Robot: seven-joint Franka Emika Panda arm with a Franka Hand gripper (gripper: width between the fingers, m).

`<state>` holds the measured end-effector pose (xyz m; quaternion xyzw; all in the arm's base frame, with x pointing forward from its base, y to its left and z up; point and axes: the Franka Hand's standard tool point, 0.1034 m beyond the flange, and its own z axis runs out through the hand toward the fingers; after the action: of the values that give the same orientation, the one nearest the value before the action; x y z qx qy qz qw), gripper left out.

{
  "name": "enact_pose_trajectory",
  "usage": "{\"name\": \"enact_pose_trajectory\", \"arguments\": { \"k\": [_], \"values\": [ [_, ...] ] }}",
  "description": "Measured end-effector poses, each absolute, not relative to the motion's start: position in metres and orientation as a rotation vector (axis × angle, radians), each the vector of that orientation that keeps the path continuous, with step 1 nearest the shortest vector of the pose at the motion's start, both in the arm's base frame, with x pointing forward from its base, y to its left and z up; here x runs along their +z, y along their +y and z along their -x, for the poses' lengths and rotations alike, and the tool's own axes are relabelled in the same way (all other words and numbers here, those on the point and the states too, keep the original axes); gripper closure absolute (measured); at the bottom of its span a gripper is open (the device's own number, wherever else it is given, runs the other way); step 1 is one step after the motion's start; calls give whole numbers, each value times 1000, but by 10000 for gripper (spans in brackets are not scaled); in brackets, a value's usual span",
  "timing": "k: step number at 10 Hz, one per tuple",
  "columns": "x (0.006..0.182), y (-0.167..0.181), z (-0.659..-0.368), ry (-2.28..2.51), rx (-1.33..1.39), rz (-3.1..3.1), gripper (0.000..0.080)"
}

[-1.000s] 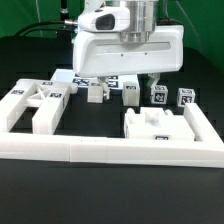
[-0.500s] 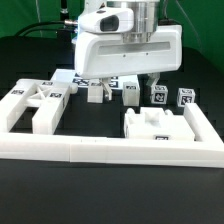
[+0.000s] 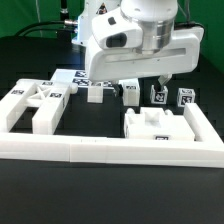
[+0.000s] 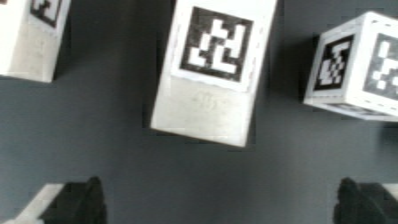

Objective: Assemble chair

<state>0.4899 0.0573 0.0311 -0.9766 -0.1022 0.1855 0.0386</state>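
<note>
- The gripper (image 3: 128, 80) is hanging over the back row of small pieces and touching none of them. Its white body is looking tipped to one side in the exterior view.
- The fingers (image 4: 71, 200) are standing wide apart, jaws fully open, gripping nothing. Only dark surface is showing between the two tips in the wrist view.
- The chair is lying as loose white parts spread over the black table (image 3: 110, 195).
- A row of four small blocks (image 3: 130, 92) is running across the back, each one standing apart from the next, all carrying tags.
- In the wrist view a bar (image 4: 217, 70) with a tag on its face is lying under the camera. It is sitting clear of both fingertips and roughly in line with the gap between them.
- A cube (image 4: 356, 65) is sitting just beside the bar without touching it.
- Another tagged piece (image 4: 32, 40) is showing on the bar's other side, cut off by the frame edge.
- A big frame-shaped piece (image 3: 30, 105) is lying flat at the exterior view's left.
- A thick slab (image 3: 155, 125) is lying toward the exterior view's right, near the front, just inside the rail.
- The L-shaped rail (image 3: 100, 152) is running along the front and up the exterior view's right side.
- The marker board (image 3: 68, 76) is lying flat behind the row, partly hidden by the gripper.
</note>
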Motion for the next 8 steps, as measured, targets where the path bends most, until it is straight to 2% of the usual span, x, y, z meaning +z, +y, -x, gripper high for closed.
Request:
{"name": "enact_pose_trajectory", "arguments": {
  "k": [4,7,8],
  "values": [
    [29,49,-472,-94,1073,2924,151],
    [25,48,-466,-138,1389,2795,151],
    [22,48,-470,-139,1372,2803,151]
  ]
}}
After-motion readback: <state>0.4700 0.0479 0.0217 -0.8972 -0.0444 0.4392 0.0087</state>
